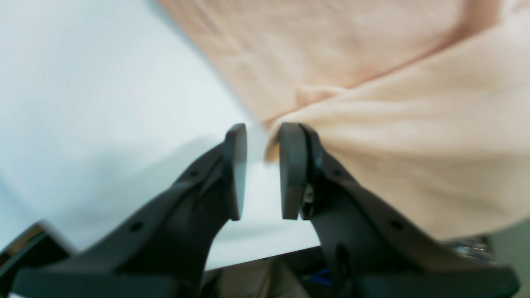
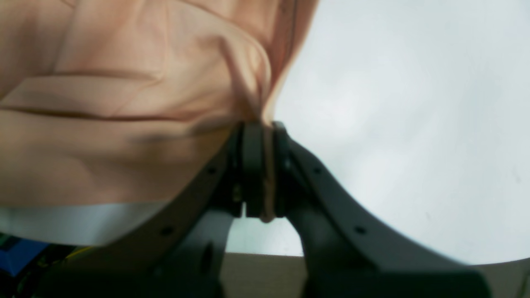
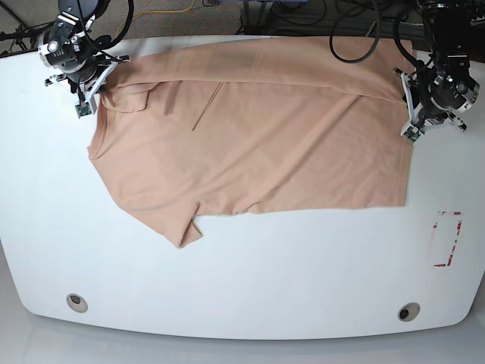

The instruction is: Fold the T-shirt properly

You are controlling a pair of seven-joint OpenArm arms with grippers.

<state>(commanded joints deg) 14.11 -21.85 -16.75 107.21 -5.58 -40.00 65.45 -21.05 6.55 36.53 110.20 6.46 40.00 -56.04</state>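
While the T-shirt [image 3: 258,136] lies spread across the upper half of the white tabletop [image 3: 242,280] in the base view, its far edge is doubled over into a band along the top. At the upper left of that frame, the right end effector [image 3: 85,97] sits at the garment's corner; the right wrist view shows its jaws clenched on a thin pinch of peach fabric [image 2: 268,174], with gathered folds rising from the grip. Below this corner, a short sleeve [image 3: 184,227] points toward the lower left of the cloth. At the frame's right edge, the left end effector [image 3: 413,130] stands at the shirt's right-hand border. In the left wrist view, its jaws are parted with white tabletop visible in the gap, and nothing is held; a folded edge of the T-shirt [image 1: 414,136] lies just beside the right-hand finger [image 1: 292,169]. A red-and-white rectangular marking [image 3: 447,239] lies on the tabletop at lower right, apart from the cloth.
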